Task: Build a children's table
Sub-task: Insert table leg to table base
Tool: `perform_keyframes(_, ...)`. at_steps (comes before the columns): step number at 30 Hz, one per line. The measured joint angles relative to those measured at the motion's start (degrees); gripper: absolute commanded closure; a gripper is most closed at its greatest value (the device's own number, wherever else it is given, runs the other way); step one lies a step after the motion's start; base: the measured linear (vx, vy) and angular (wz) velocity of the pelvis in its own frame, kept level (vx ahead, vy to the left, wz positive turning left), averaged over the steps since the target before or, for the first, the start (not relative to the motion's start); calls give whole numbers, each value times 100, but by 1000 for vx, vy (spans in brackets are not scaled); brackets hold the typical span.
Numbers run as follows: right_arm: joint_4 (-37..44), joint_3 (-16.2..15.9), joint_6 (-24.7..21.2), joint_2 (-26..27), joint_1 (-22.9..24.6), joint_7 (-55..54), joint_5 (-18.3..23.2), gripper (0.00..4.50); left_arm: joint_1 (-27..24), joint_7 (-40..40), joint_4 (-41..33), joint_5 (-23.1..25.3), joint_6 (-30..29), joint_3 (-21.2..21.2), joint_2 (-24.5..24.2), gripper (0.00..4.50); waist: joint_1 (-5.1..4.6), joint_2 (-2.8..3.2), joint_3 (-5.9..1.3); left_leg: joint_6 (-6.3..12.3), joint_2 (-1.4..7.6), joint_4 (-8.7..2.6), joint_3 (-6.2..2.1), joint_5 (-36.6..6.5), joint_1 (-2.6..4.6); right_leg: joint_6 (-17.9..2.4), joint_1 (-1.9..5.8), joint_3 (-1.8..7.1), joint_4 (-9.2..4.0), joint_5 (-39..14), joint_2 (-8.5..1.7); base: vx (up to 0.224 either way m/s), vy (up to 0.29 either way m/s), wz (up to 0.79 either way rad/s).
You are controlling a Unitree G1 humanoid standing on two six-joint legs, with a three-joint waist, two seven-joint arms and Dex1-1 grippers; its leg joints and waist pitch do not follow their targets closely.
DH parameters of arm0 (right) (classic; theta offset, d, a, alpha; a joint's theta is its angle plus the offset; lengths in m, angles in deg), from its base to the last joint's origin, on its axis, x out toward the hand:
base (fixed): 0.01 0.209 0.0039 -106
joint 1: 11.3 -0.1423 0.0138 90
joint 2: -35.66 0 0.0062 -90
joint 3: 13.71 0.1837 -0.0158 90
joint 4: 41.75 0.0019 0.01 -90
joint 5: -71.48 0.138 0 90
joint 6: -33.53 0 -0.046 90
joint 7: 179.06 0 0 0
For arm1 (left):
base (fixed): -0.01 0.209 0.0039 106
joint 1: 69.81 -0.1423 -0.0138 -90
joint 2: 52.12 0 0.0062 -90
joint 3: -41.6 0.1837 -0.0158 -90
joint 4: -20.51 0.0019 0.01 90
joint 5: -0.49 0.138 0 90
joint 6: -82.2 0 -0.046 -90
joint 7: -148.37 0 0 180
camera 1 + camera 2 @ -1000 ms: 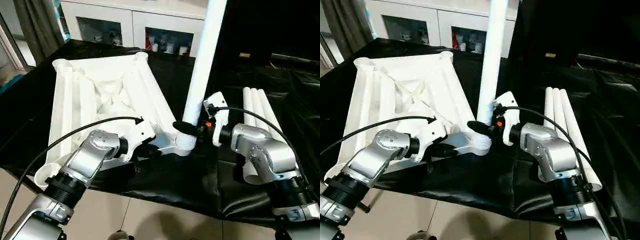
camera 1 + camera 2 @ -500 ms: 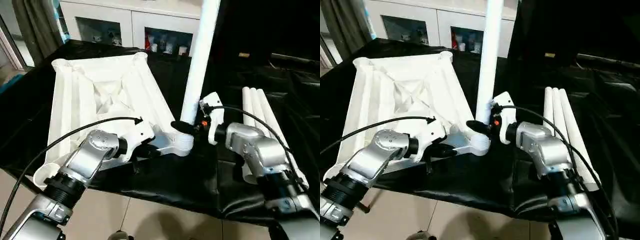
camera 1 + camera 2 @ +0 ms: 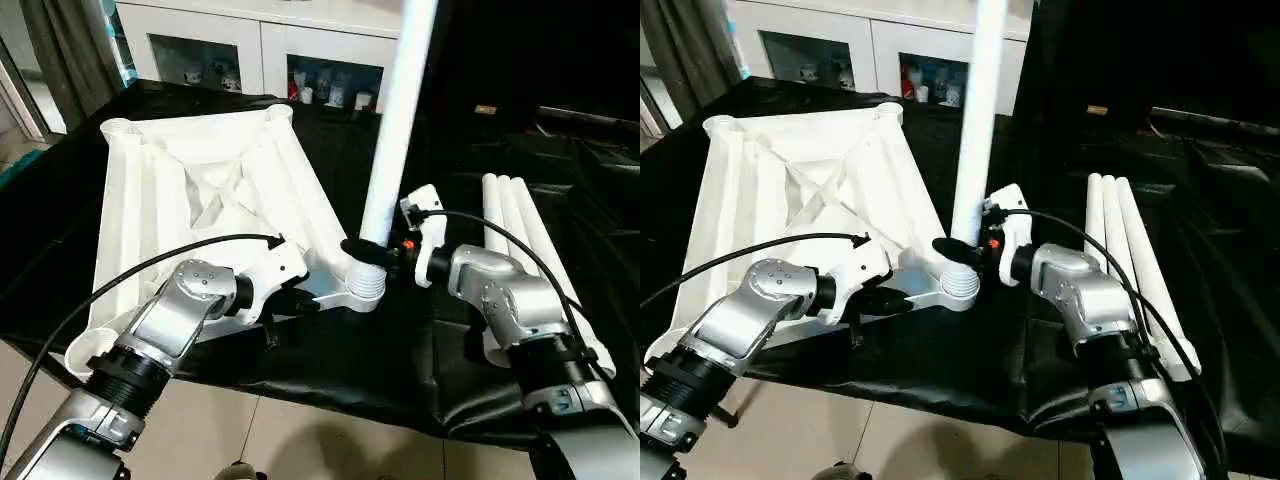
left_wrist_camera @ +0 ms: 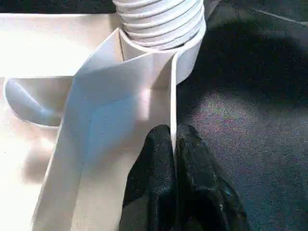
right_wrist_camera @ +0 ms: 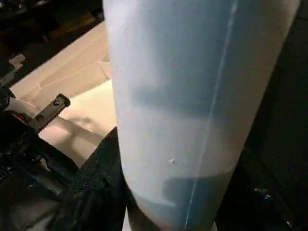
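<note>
**First leg standing in the near corner socket, both grippers engaged**

Your left gripper is clenched on the thin side wall of the tabletop, pinching it just beside the near corner socket. Your right gripper is clamped around the base of the upright leg, its black fingers wrapping the tube right above the ribbed threads that enter the socket.

The tabletop lies upside down on the black cloth, ribbed underside up, with this corner close to the table's front edge. Three spare legs lie side by side on the cloth behind your right forearm.

Watch the lean: the leg looks slightly tilted, and threads are still showing above the socket rim, so it is probably not fully seated. Twisting it off-axis could cross-thread it or jam it. Your left hold is only on a thin wall; a hard twist may slip that pinch and let the whole tabletop swing toward the edge. Your right elbow sits near the spare legs and could roll them.
</note>
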Motion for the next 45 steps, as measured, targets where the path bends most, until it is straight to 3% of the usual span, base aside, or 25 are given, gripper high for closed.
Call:
perform_keyframes(11, -86, 416, 939, 341, 581, -121, 154, 261, 62, -39, 276, 83, 210, 0, 85, 450, 9, 34, -22, -1, 1, 0, 3, 0, 24, -6, 23, 0, -2, 5, -2, 0, 0, 0)
perform_keyframes(20, -25, 321, 1660, 440, 952, -290, -17, 261, 128, -33, 508, 123, 363, -10, 116, 450, 15, 47, -30, -2, 0, -2, 3, -1, 49, -8, 44, 1, -3, 9, -2, 0, 0, 0)
perform_keyframes(28, 499, -11, 1704, 247, 1113, -391, -363, 261, 131, 2, 559, 171, 475, -7, 139, 450, 25, 63, -40, -2, -1, -16, 3, -1, 48, -6, 46, 0, -11, 8, -3, 0, 0, 0)
perform_keyframes(36, 481, -278, 1583, 127, 869, -313, -672, 262, 142, 1, 628, 239, 592, -7, 140, 450, 5, 49, -45, -2, -1, -19, 3, -1, 49, 21, 46, 1, -11, -7, -3, 0, 0, 0)
perform_keyframes(41, 349, -378, 1423, -8, 703, -68, -694, 262, 132, 28, 603, 249, 595, 5, 127, 450, 6, 22, -56, -2, -1, -23, 4, -1, 50, 23, 45, 1, -11, -9, -3, 0, 0, 0)
perform_keyframes(45, 121, -433, 1424, -83, 588, 232, -698, 262, 97, 86, 547, 293, 612, 27, 83, 450, 3, -36, -94, -2, -1, -36, 6, -1, 53, 24, 43, 1, -14, -12, -3, 0, 0, 0)
